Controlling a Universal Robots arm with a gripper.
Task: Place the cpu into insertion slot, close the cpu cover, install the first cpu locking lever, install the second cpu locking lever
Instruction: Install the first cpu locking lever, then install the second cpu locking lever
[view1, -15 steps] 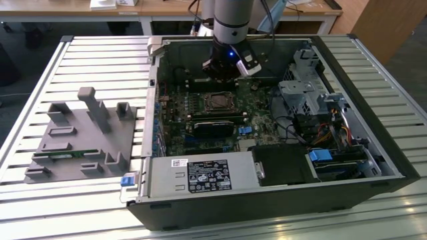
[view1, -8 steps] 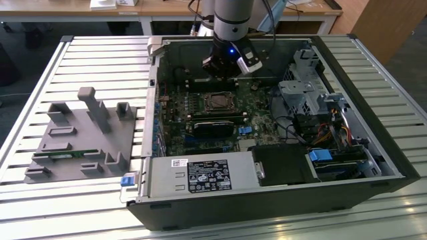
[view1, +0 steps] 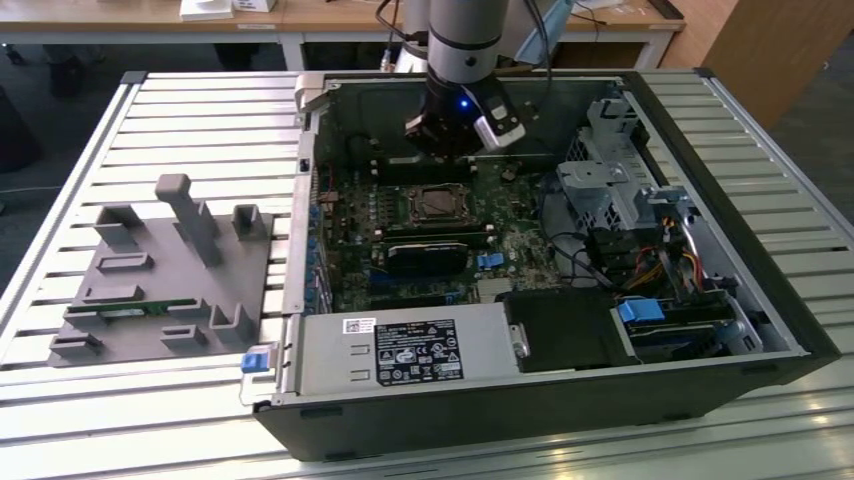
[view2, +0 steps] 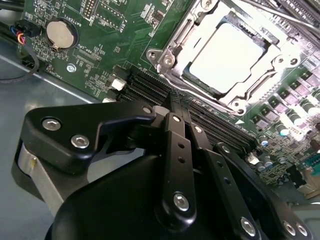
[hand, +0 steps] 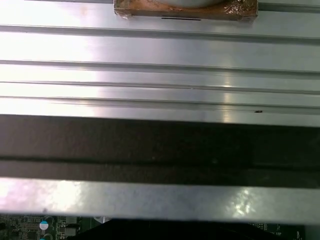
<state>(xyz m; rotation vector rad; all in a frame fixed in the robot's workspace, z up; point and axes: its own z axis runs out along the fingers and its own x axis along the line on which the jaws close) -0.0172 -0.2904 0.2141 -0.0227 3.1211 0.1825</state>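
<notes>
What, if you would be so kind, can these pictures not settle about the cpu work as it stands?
- Gripper: in the second wrist view its own black linkage hides the fingertips, so open or shut cannot be told.
- Cpu: glare whitens its face in the second wrist view; no surface detail.
- Cpu cover: cut off by the picture's edge.
- Insertion slot: too small in the exterior view to judge the locking levers.
</notes>
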